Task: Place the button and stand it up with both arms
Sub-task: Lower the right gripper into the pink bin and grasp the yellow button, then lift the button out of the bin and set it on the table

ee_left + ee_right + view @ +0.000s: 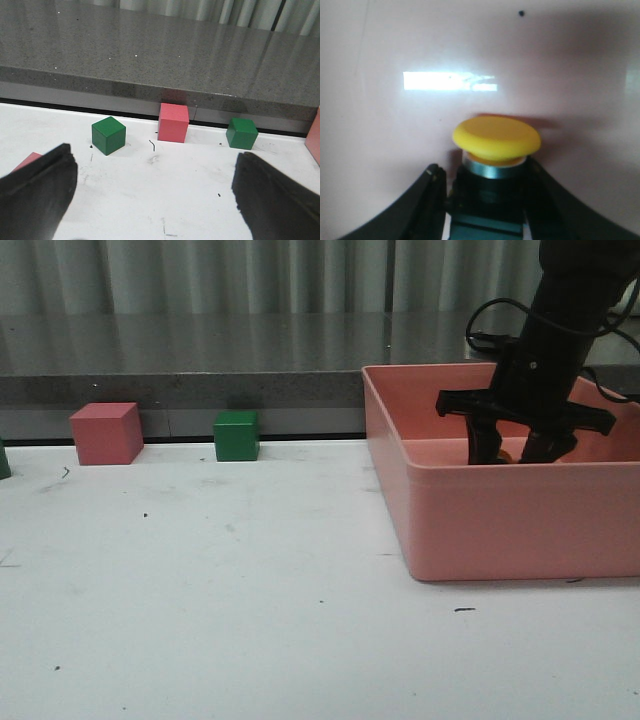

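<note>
The button (pixel 496 137), with a yellow mushroom cap, metal ring and black base, shows in the right wrist view against the pink floor of the bin (pixel 480 520). My right gripper (pixel 487 175) is shut on the button's black base, one finger on each side. In the front view my right gripper (pixel 510 452) reaches down inside the bin, and the button is mostly hidden there behind the fingers and the bin's wall. My left gripper (pixel 155 155) is open and empty above the white table; it is out of the front view.
A red cube (pixel 105 433) and a green cube (pixel 236 435) stand at the table's back edge, below a grey ledge (pixel 200 365). The left wrist view shows the red cube (pixel 173 122), two green cubes (pixel 108 135) (pixel 242 133) and a pink block (pixel 27 162) beside the left finger.
</note>
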Tool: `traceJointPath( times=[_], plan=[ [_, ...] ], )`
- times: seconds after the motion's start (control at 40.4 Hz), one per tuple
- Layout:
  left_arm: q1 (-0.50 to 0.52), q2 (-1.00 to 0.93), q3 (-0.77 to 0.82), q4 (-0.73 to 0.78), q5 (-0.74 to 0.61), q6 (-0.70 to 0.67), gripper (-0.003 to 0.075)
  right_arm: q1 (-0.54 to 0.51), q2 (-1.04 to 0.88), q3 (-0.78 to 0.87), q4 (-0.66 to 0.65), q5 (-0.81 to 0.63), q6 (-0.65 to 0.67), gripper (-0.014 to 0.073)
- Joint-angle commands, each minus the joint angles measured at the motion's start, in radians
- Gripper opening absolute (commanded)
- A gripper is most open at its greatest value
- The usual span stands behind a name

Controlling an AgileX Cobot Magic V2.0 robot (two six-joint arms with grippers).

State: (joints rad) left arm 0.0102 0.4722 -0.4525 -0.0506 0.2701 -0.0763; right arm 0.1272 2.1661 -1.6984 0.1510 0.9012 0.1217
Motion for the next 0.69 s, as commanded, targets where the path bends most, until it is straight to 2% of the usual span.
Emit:
traceJointPath(
  times=[0.0, 0.149, 0.347, 0.47, 0.668],
  plan=[
    [0.002, 0.011, -0.036, -0.006, -0.069, 0.002, 0.0596, -0.006, -0.06, -0.032, 0.005, -0.003, -0.001, 0.0193],
    [0.002, 0.011, -0.036, -0.006, -0.069, 0.002, 0.0596, -0.006, -0.092, -0.058, 0.005, 0.036, -0.004, 0.0185],
    [0.002, 0.011, -0.036, -0.006, -0.069, 0.002, 0.0596, 0.012, -0.236, -0.061, 0.005, 0.048, -0.004, 0.0185],
    [0.002, 0.011, -0.036, -0.006, -0.069, 0.002, 0.0596, 0.064, -0.34, -0.061, 0.005, 0.059, -0.005, 0.0185],
    [0.002, 0.011, -0.036, -0.006, -0.069, 0.002, 0.0596, 0.207, -0.443, -0.061, 0.006, 0.058, -0.005, 0.0185]
  ],
)
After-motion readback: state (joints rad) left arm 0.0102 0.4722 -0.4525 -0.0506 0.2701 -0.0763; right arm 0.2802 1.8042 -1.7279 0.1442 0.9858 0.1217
